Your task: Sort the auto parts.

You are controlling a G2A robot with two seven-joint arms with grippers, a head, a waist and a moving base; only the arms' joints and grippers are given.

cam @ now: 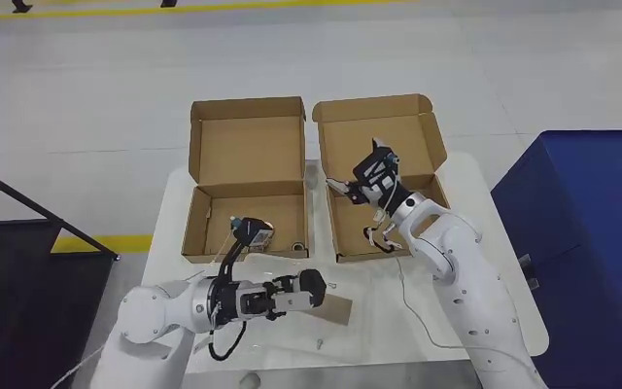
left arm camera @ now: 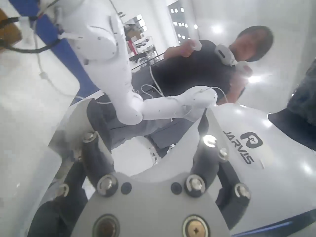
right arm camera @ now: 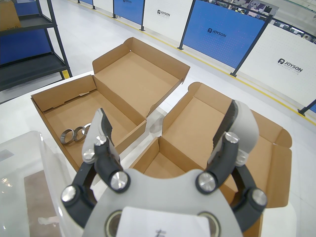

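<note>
Two open cardboard boxes stand side by side at the back of the white table. The left box holds metal bearing rings near its front corner. The right box has a bare floor. My right gripper hovers open above the right box with nothing between its fingers. My left gripper sits low at the table's front, open and empty, beside a brown flat piece.
A clear plastic tray with the brown sheet in it sits at the table's front. A small part lies near the front edge. A blue cabinet stands to the right of the table.
</note>
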